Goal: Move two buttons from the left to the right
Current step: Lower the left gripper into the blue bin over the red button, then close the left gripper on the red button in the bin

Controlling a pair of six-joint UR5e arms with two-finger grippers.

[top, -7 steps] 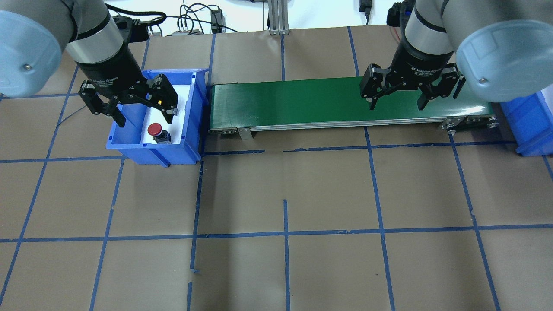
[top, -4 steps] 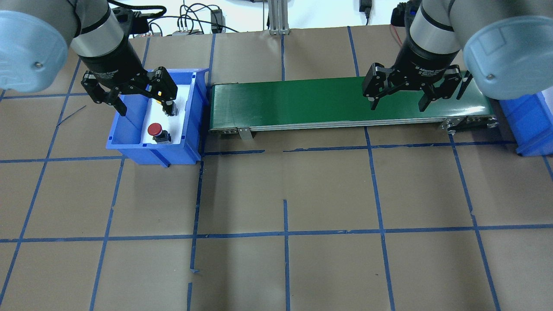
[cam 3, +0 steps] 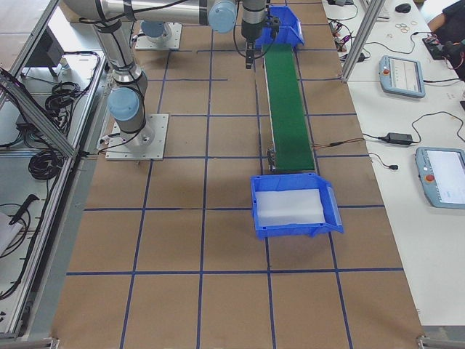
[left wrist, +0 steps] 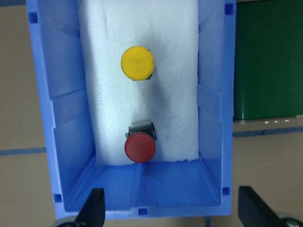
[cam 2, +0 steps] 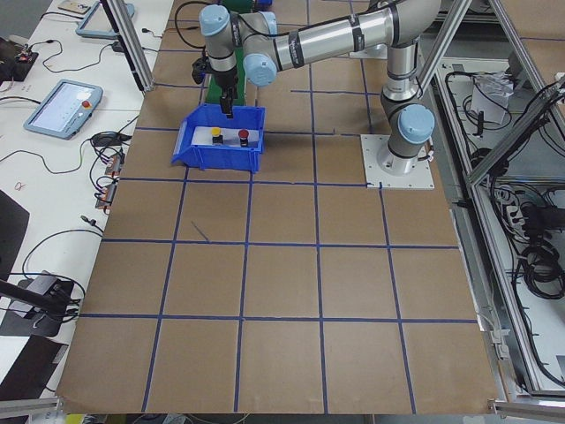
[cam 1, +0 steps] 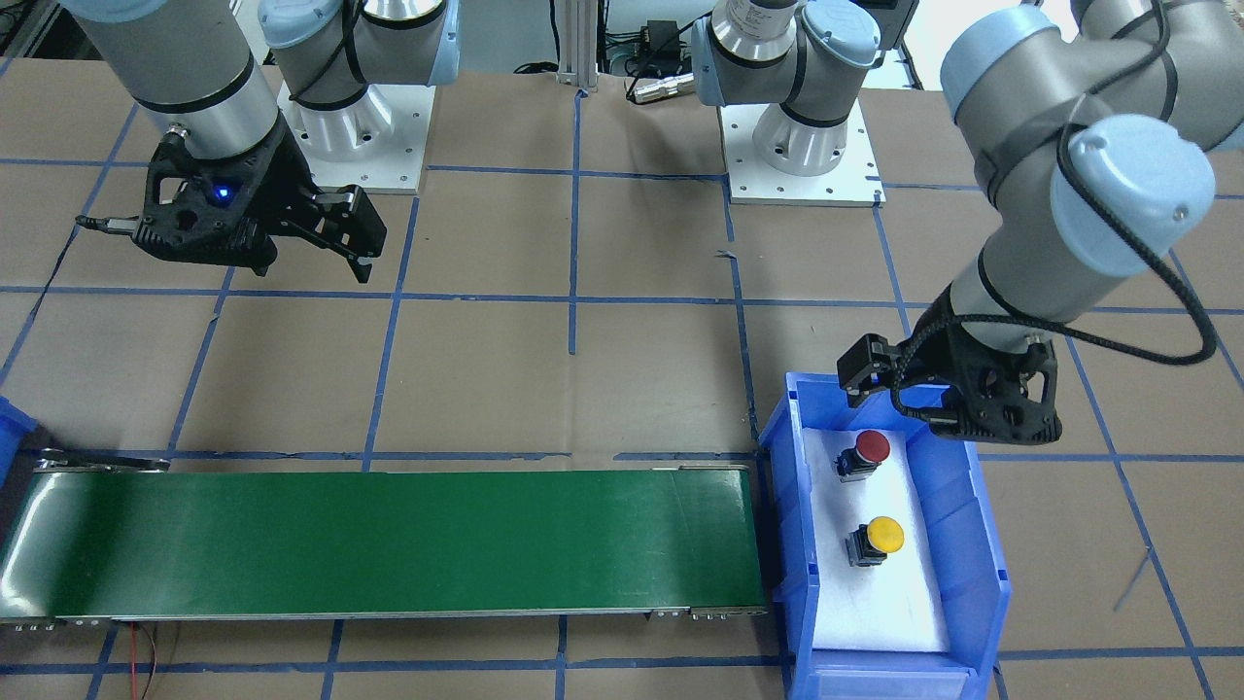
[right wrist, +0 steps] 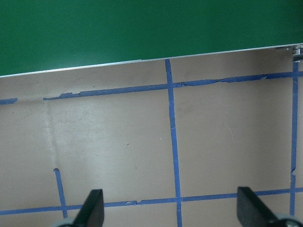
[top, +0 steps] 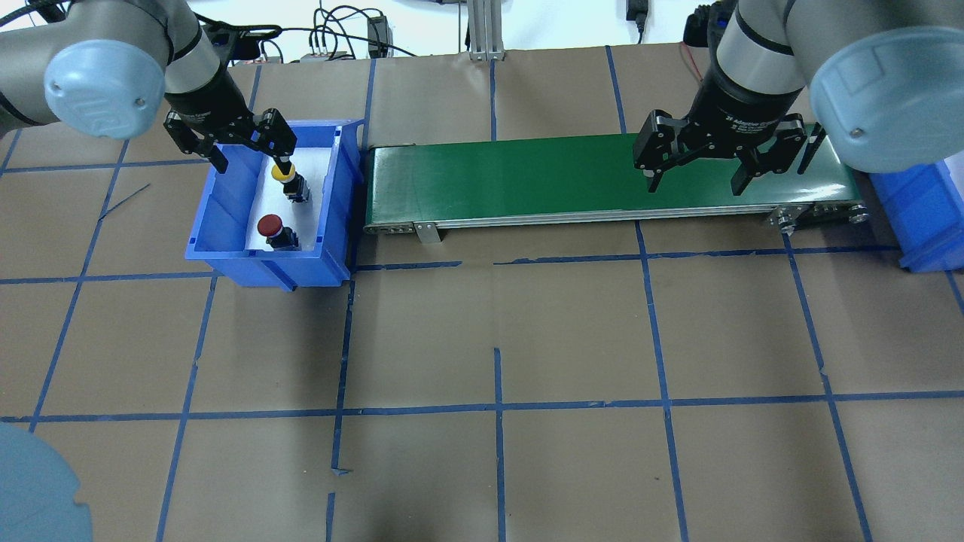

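Inside the blue bin (left wrist: 47, 118) at the worktop's (top: 572, 331) left end, the yellow button (left wrist: 137, 63) and red button (left wrist: 140, 147) sit apart on white foam (left wrist: 175, 94). The left gripper (top: 251, 154) hovers over the bin, fingers (left wrist: 94, 208) wide and empty. The right gripper (top: 696, 181), equally wide, hangs over the table beside the green conveyor (top: 527, 177).

We look over a table (top: 572, 331) covered in brown paper, which blue tape (top: 497, 406) marks into squares. At its far edge stands an aluminium post (top: 482, 30), and black cables (top: 339, 30) lie on a white surface behind it. In the left side view a white bench (cam 2: 35, 177) runs along the table and bears a grey pendant (cam 2: 66, 102) among loose leads. Along the opposite side an aluminium frame (cam 2: 472, 265) encloses coils of black wiring (cam 2: 534, 256). The light is even and the shadows we see are soft.
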